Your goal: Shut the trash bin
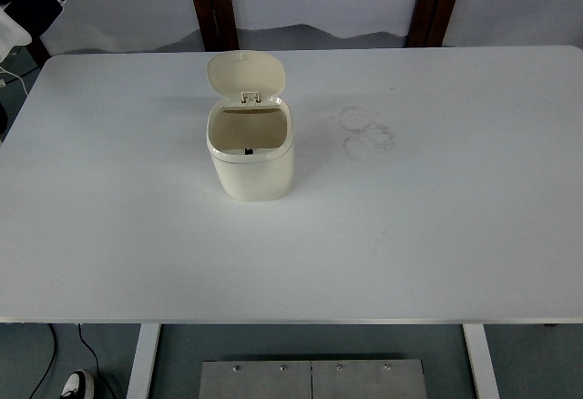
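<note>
White table [437, 235] bears an unlabelled cream trash bin [251, 164], lid [246, 75] upright.

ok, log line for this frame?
stage: not started | trash bin: upright on table | lid: open, tipped back | hands: one in view, top left

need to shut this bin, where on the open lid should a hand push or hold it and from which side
Take the lid at its rounded top edge, coming from behind and above. It stands upright on a hinge at the trash bin back rim, so pressing there swings it forward and down over the opening.
</note>
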`<move>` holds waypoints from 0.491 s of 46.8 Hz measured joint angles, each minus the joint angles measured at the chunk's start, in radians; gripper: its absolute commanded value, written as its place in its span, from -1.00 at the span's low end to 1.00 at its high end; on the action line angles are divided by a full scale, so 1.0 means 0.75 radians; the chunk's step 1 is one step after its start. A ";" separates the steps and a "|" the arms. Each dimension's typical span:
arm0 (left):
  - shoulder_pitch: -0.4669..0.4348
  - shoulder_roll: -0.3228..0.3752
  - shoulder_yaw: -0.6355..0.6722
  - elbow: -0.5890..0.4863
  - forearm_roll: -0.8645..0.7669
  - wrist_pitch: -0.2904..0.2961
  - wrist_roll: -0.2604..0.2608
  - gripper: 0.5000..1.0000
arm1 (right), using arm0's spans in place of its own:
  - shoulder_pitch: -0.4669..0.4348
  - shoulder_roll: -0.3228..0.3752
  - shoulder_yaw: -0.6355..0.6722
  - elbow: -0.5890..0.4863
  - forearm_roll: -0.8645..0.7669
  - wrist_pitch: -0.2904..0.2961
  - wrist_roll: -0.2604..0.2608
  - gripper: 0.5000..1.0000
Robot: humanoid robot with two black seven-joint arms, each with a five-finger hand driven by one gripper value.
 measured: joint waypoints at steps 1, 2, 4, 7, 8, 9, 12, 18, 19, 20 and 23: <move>0.000 0.000 0.000 0.000 0.000 0.000 0.000 1.00 | 0.000 0.000 0.000 0.000 0.000 0.000 0.000 0.98; 0.000 0.000 0.000 0.000 0.000 0.000 0.000 1.00 | 0.000 0.000 0.000 0.000 0.000 0.000 0.000 0.98; 0.000 0.000 0.000 0.000 0.000 0.000 0.000 1.00 | 0.000 0.000 0.000 0.000 0.000 0.000 0.000 0.98; 0.000 0.001 0.000 0.000 0.000 0.000 0.000 1.00 | 0.000 0.000 0.000 0.000 0.000 0.000 0.000 0.98; 0.000 0.001 0.000 0.000 0.000 0.000 0.000 1.00 | 0.000 0.000 0.000 0.000 0.000 0.000 0.000 0.98; 0.000 0.001 0.000 0.000 0.000 0.001 0.000 1.00 | 0.000 0.000 0.000 0.000 0.000 0.000 0.000 0.98; 0.000 0.001 0.000 0.000 0.000 0.002 0.000 1.00 | 0.000 0.000 0.000 0.000 0.000 0.000 0.000 0.98; 0.000 0.001 0.000 0.000 0.000 0.002 0.000 1.00 | 0.000 0.000 0.000 0.000 0.000 0.000 0.000 0.98; 0.000 0.001 0.000 0.000 0.000 0.002 0.000 1.00 | 0.000 0.000 0.000 0.000 0.000 0.000 0.000 0.98; 0.000 0.000 0.000 0.000 0.000 0.003 0.000 1.00 | 0.000 0.000 0.000 0.000 0.000 0.000 0.000 0.98; 0.000 0.000 0.001 0.000 0.000 0.004 0.000 1.00 | 0.000 0.000 0.000 0.000 0.000 0.000 0.000 0.98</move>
